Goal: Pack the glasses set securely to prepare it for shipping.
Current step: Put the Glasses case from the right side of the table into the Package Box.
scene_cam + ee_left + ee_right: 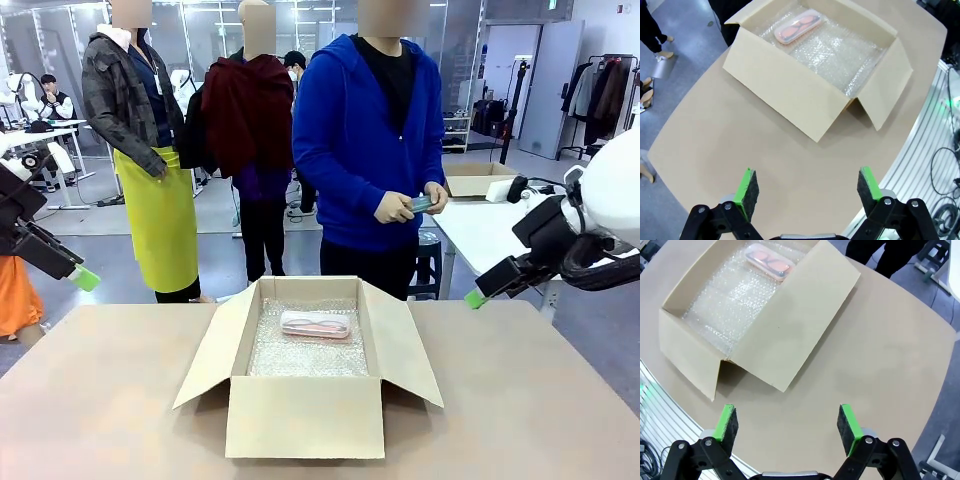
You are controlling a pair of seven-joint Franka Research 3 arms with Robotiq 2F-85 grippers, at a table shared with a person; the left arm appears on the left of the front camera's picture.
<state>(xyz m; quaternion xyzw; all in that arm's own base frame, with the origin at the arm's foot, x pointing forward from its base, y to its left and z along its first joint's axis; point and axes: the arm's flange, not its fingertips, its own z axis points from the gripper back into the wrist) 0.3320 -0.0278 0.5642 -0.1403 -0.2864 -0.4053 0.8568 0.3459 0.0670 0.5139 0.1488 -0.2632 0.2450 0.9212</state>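
Now, left gripper [806, 177]: jaws wide, empty.
Right gripper [787, 415]: wide apart, touching nothing.
Pink case [316, 324]: on bubble wrap [300, 358], box's [305, 415] twelve o'clock end.
Mint case [421, 204]: person's hands [395, 208].

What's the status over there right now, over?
Left gripper and right gripper: jaws open, empty, apart from the box. Pink case on bubble wrap inside. Mint case in person's hands.

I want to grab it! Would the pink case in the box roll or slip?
Probably no rolling: the pale pink, round-cornered plastic glasses case lies flat on clear bubble wrap. Its translucent top looks smooth, maybe slippery.
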